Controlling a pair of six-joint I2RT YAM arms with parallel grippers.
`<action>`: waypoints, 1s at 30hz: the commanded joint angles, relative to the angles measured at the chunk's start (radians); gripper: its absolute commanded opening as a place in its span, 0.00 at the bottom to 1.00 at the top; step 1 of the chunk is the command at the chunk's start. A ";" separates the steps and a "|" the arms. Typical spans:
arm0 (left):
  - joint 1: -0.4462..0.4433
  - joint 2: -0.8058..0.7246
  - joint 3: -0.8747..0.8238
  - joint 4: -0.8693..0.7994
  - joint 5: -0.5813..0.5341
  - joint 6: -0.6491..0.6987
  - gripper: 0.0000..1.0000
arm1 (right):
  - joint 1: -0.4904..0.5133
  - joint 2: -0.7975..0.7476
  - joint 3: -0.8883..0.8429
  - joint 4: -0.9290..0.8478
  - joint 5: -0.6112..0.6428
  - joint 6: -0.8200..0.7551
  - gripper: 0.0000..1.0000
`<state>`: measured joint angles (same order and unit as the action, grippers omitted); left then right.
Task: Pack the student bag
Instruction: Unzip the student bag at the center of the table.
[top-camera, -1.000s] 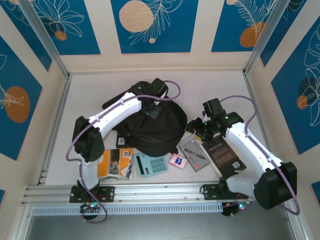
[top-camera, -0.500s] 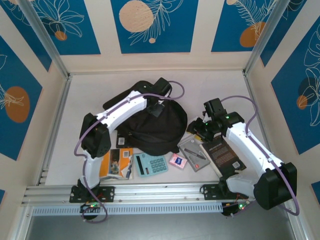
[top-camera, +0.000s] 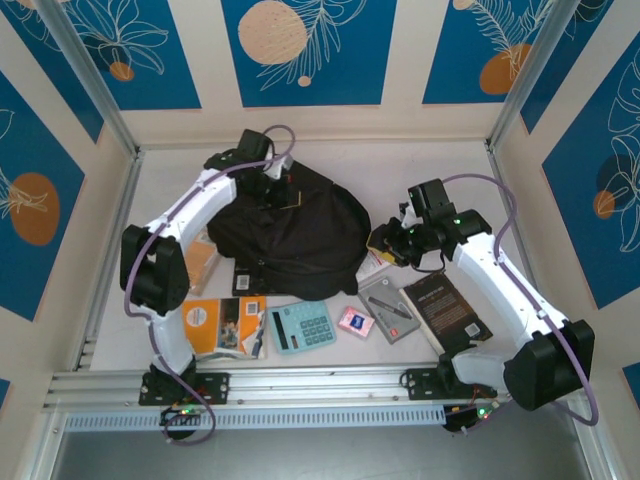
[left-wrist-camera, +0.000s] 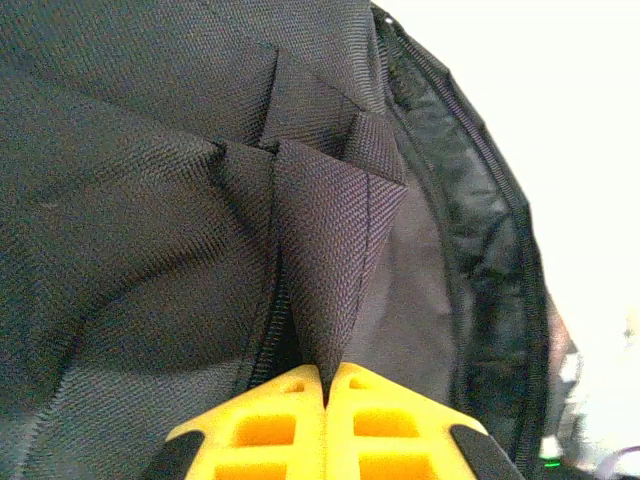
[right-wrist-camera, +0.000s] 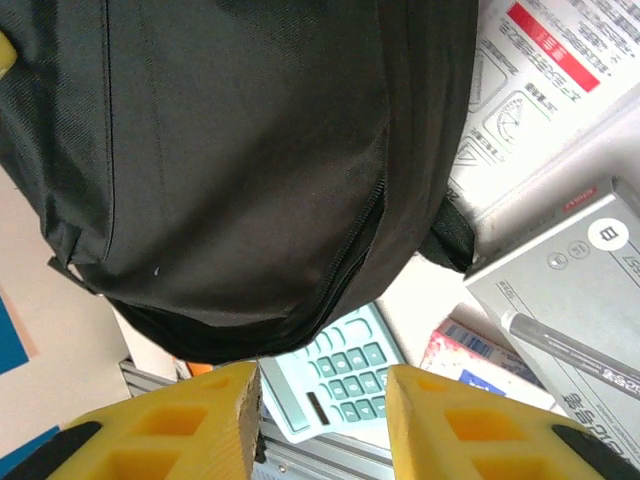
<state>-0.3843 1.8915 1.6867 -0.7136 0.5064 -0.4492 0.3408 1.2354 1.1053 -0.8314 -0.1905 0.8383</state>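
The student bag, a large black fabric backpack, lies in the middle of the table. My left gripper is at its far left top and shut on a raised fold of the fabric. In the left wrist view the yellow fingertips pinch that fold beside a zipper line, with the bag spread behind. My right gripper hovers at the bag's right edge. It is open with nothing between its fingers.
Along the near edge lie an orange booklet, the teal calculator, a small pink pack, a grey pen box and a dark book. A white printed sheet lies under the bag's right side.
My left gripper has closed on the bag's fabric and pulled it toward the far left. My right gripper has shifted left toward the bag's edge, its jaws a little narrower.
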 joint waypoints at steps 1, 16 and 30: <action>0.040 -0.037 0.003 0.147 0.266 -0.153 0.00 | 0.010 0.032 0.049 -0.024 -0.015 -0.015 0.41; 0.139 -0.046 -0.030 0.433 0.522 -0.552 0.00 | -0.019 0.135 0.195 -0.067 0.063 -0.015 0.45; 0.156 -0.086 -0.039 0.371 0.518 -0.523 0.00 | -0.070 0.135 0.198 0.161 -0.181 0.178 0.57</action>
<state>-0.2394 1.8709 1.6127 -0.3496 0.9615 -0.9878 0.2825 1.3731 1.3262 -0.7509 -0.2852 0.9455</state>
